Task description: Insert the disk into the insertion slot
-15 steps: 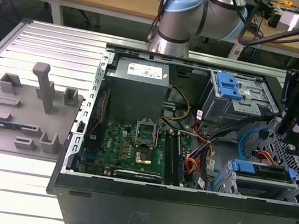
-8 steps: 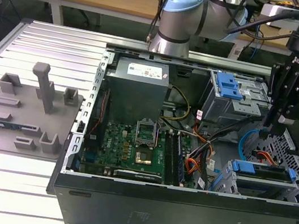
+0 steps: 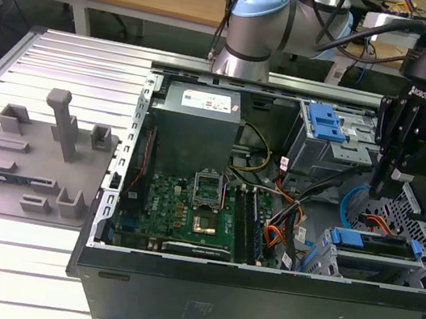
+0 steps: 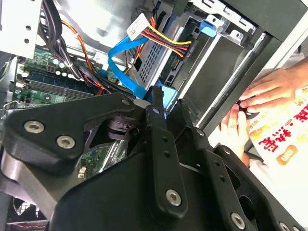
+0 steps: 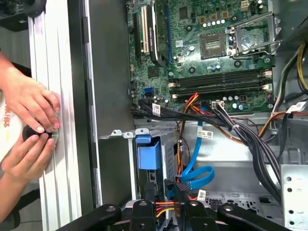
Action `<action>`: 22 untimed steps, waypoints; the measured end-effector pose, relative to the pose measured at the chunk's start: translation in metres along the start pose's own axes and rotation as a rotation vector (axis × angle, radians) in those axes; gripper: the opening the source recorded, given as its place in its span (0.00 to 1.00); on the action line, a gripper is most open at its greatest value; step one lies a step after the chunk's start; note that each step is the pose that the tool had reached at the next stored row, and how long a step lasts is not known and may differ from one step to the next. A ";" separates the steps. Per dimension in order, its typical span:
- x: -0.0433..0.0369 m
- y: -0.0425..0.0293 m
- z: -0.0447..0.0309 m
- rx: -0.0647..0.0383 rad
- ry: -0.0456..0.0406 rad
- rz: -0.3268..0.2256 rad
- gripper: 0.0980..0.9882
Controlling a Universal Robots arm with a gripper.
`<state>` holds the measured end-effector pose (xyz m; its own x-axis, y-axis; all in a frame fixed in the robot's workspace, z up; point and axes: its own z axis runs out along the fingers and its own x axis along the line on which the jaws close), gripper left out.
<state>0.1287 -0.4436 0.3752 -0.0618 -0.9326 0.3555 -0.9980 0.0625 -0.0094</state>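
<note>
— What's where?
— The computer case lies open. At the exterior view's right the disk sits in the insertion slot. My gripper hangs just above.
— Jaws?
— Part open.

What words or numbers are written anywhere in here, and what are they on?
On the end effector: white lettering, a maker's name, not quoted.
On the power supply label: print too small to read.
On the cable tags: print too small to read.
On the shirt by the hands: red print, partly cut off, unreadable.
</note>
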 end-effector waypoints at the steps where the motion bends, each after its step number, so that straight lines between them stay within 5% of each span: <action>1: -0.0003 0.0012 0.0009 0.001 0.0012 -0.002 0.23; 9: -0.0023 0.0042 0.0046 0.004 0.0073 -0.010 0.23; 12: -0.0025 0.0043 0.0049 0.004 0.0073 -0.010 0.07; 15: -0.0025 0.0043 0.0050 0.005 0.0072 -0.010 0.07; 17: 0.0071 0.0038 0.0089 0.004 -0.0066 -0.010 0.07; 19: 0.0127 0.0033 0.0111 0.002 -0.0333 -0.011 0.07; 22: 0.0173 0.0030 0.0128 -0.001 -0.0878 -0.011 0.07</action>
<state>0.1245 -0.4641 0.3694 -0.0513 -0.9608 0.2723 -0.9986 0.0519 -0.0052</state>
